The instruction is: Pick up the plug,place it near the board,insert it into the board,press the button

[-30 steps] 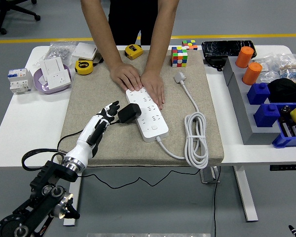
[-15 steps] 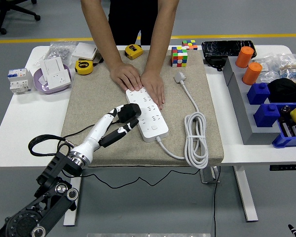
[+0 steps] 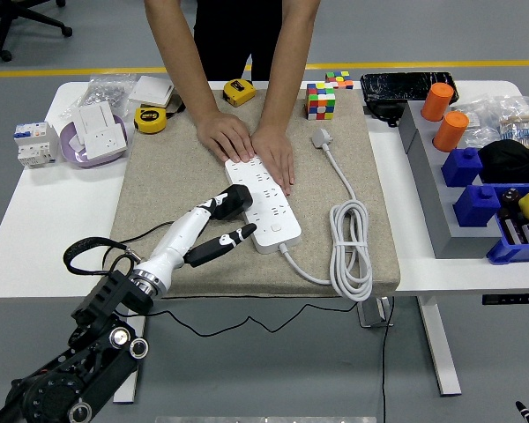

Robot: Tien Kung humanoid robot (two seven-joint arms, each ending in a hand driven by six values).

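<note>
Left robot hand [image 3: 219, 220] grips plug [image 3: 232, 202] over board [image 3: 269, 207].

The desk [image 3: 35, 238] is smooth white laminate under a rough, matt beige cloth mat [image 3: 159, 176]. The board [image 3: 266, 204] and its coiled cable [image 3: 351, 247] are glossy white plastic, the plug [image 3: 233, 201] matt black plastic. The left hand [image 3: 213, 231] has a smooth white shell with black fingers [image 3: 234, 238].
</note>
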